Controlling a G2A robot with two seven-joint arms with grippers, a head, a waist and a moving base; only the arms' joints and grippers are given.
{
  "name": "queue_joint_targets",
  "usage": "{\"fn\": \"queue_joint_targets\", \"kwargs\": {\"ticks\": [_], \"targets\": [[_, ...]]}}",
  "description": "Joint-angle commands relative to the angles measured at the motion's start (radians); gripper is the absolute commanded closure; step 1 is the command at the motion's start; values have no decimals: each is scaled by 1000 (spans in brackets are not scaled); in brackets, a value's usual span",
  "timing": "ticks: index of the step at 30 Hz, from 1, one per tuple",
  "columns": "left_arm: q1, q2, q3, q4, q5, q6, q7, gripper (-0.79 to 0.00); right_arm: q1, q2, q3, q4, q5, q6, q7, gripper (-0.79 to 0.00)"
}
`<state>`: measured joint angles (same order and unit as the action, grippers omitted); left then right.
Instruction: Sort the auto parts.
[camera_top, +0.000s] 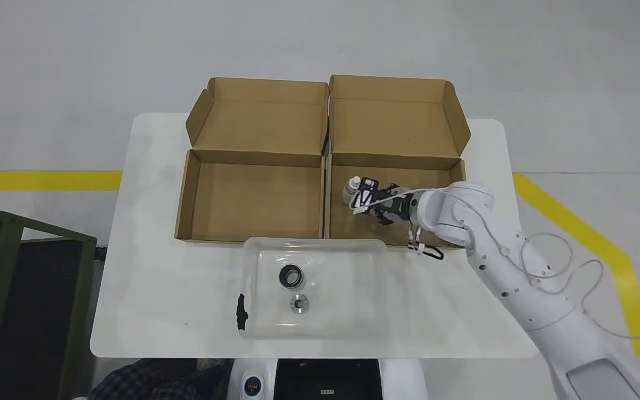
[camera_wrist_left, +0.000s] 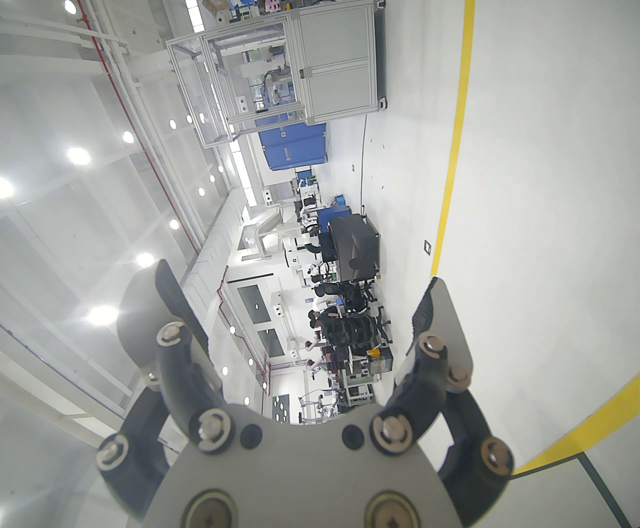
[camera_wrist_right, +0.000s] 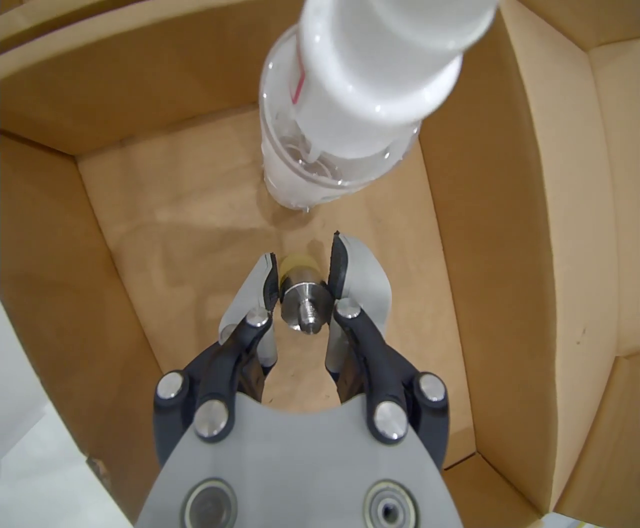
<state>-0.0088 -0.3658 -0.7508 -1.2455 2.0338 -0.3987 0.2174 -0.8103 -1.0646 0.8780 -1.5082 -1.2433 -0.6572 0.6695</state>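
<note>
Right gripper (camera_top: 372, 200) over right cardboard box (camera_top: 440, 180), part in grip.
Top: clear tray (camera_top: 315, 245) holds bearing ring (camera_top: 292, 275). Left wrist: left gripper (camera_wrist_left: 300, 282) splayed, grasping nothing. Right wrist: fingers clenched on metal stud (camera_wrist_right: 302, 302) above box floor, near white canister (camera_wrist_right: 350, 125).

top: down on table (camera_top: 150, 300) | right wrist: close inside box (camera_wrist_right: 175, 225), shared with top | left: toward hall (camera_wrist_left: 545, 150)

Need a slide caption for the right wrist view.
Right gripper holds a metal part inside the cardboard box, near a white bottle.
</note>
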Motion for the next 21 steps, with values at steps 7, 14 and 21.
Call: {"fn": "queue_joint_targets", "kwargs": {"ticks": [7, 14, 21], "targets": [[0, 0, 0, 0, 0, 0, 0, -785, -33, 14, 63, -102, 23, 4, 25, -723], [0, 0, 0, 0, 0, 0, 0, -785, -96, 37, 157, -226, 46, -2, 47, -736], [0, 0, 0, 0, 0, 0, 0, -785, -167, 53, 230, -345, 85, -9, 16, -745]]}}
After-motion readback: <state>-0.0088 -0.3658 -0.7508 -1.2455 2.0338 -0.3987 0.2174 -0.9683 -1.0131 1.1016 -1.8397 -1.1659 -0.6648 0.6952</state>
